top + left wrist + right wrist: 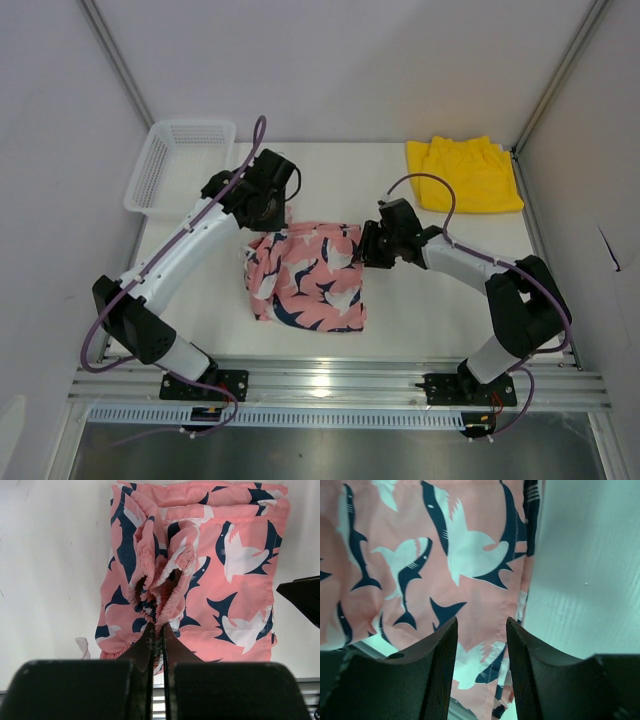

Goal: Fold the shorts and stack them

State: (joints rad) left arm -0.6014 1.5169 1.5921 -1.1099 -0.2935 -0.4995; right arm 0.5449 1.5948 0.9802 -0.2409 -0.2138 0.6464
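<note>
Closest to us, the pink shorts lie on the table a little in front of its middle, gathered into a rough square with doubled layers showing along one edge. At their right edge we have the right gripper low over the cloth. Its jaws stand apart, and we see printed fabric and bare table through the gap, with nothing pinched. Just beyond, at the far left corner of the pink pair, the left gripper is clamped tight on the ruffled elastic waistband, which rises in a bunch to the fingertips while the rest stays flat.

We judge that we are mid-fold on the pink pair. One hand has a firm hold and the other is free. The next move calls for the left arm to carry that waistband across and lay it smooth, so the bunch does not leave a lump. The right gripper can press or re-grip the loose edge so the packet does not slide or come undone.

Further back, the yellow shorts sit in the far right corner, well apart from the pink ones, so stacking is not yet done. We cannot tell how neatly they are folded. The white basket stands at the far left.
</note>
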